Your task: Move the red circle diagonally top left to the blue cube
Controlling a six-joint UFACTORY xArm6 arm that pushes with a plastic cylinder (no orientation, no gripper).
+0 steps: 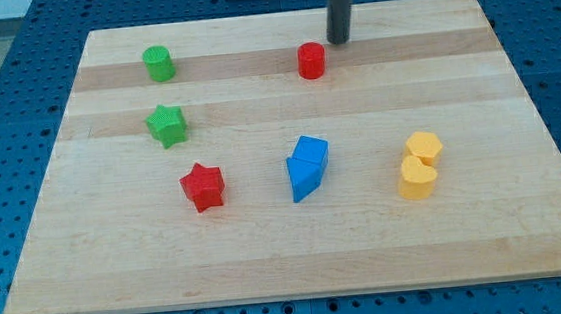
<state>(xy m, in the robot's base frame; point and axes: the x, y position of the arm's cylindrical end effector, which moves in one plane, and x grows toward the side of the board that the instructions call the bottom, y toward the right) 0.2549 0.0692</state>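
The red circle (311, 60) is a short red cylinder near the top middle of the wooden board (268, 258). The blue cube (311, 154) stands below it in the board's middle, touching a second blue block (302, 180) at its lower left. My tip (338, 40) is the lower end of a dark rod coming down from the view's top. It is just to the upper right of the red circle, a small gap apart from it.
A green cylinder (159, 63) and a green star (167, 125) are at the upper left. A red star (203, 186) lies left of the blue blocks. Two yellow blocks (420, 165) touch each other at the right.
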